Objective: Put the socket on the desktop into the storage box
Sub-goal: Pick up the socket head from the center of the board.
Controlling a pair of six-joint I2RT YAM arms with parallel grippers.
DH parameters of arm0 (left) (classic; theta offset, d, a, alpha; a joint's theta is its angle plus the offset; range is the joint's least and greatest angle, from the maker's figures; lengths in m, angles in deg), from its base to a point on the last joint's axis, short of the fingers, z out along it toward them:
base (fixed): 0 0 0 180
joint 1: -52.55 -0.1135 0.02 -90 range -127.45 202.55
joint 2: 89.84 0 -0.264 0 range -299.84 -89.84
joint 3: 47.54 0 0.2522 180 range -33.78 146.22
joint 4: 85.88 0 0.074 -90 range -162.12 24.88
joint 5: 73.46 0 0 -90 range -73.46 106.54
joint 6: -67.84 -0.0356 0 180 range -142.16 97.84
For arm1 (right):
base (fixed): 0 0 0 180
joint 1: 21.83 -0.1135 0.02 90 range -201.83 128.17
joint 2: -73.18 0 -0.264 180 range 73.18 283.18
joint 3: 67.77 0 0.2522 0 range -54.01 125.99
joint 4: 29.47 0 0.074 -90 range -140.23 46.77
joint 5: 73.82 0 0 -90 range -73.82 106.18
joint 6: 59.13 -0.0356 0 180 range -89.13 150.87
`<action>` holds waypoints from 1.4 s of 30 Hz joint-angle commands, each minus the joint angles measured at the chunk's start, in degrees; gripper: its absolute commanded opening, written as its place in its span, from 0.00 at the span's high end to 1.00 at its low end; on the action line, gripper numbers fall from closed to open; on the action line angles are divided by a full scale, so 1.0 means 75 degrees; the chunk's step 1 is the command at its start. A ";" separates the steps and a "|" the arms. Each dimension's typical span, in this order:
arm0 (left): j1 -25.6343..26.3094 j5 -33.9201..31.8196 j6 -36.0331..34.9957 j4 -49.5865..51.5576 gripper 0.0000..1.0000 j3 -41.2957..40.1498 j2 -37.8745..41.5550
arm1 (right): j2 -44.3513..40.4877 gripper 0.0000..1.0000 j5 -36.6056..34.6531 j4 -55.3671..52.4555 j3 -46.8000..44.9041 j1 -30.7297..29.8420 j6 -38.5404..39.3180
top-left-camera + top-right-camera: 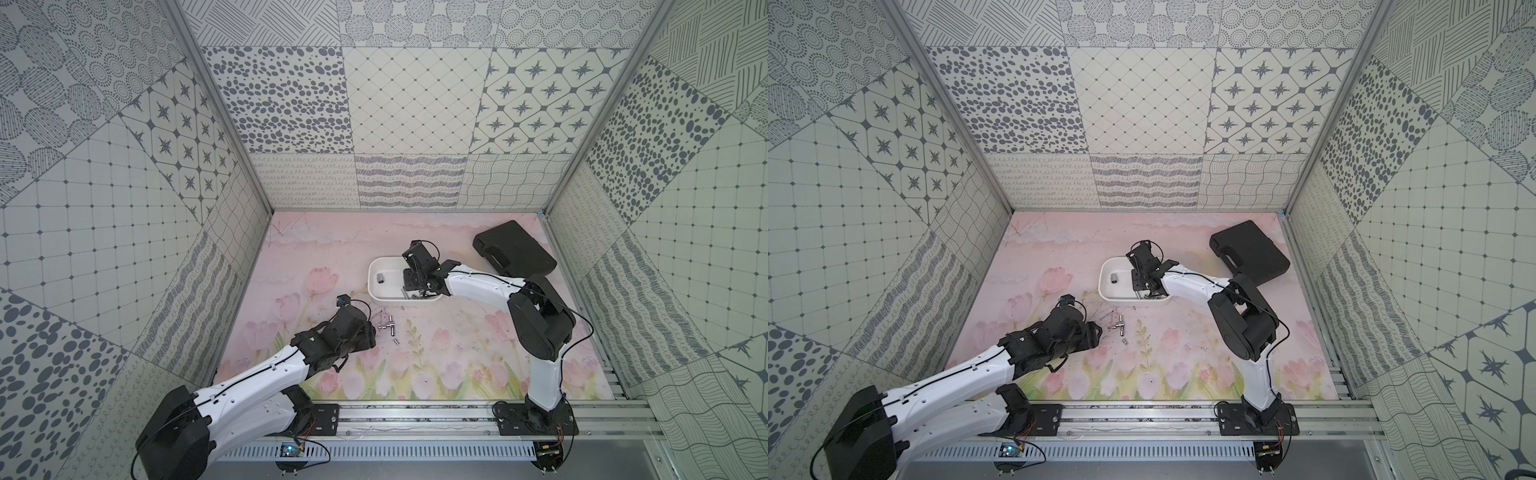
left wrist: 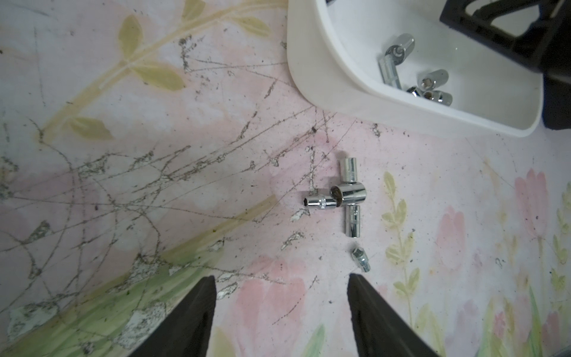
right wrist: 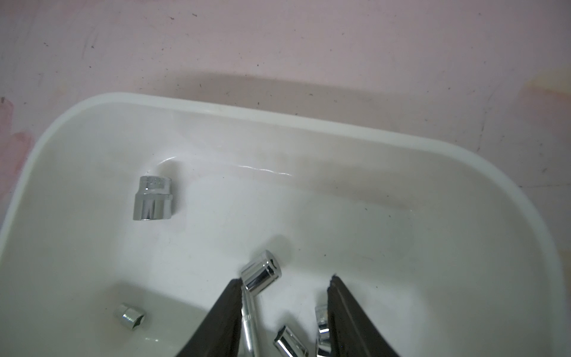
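Sockets [image 2: 349, 197] on scratched pink tulip mat [image 2: 154, 92]; patterned walls [image 1: 411, 104]; left pincer [image 2: 281, 278] wide, empty; right pincer [image 3: 285, 279] parted inside storage box [image 3: 278, 119].

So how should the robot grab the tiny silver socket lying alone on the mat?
Pinch the small socket across its wider body, coming straight down from above. It lies on its side, apart from the touching cluster, so there is likely room either side. The open left end effector is nearest.

Near corner of storage box [image 1: 386, 300], sockets [image 1: 414, 296] mostly hidden beneath right gripper [image 1: 419, 292] in both top views
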 commanded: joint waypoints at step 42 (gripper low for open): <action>-0.0008 -0.0871 -0.0021 0.0180 0.27 -0.0614 0.1809 | -0.1962 0.51 -0.0081 0.2112 -0.4028 -0.4007 -0.0608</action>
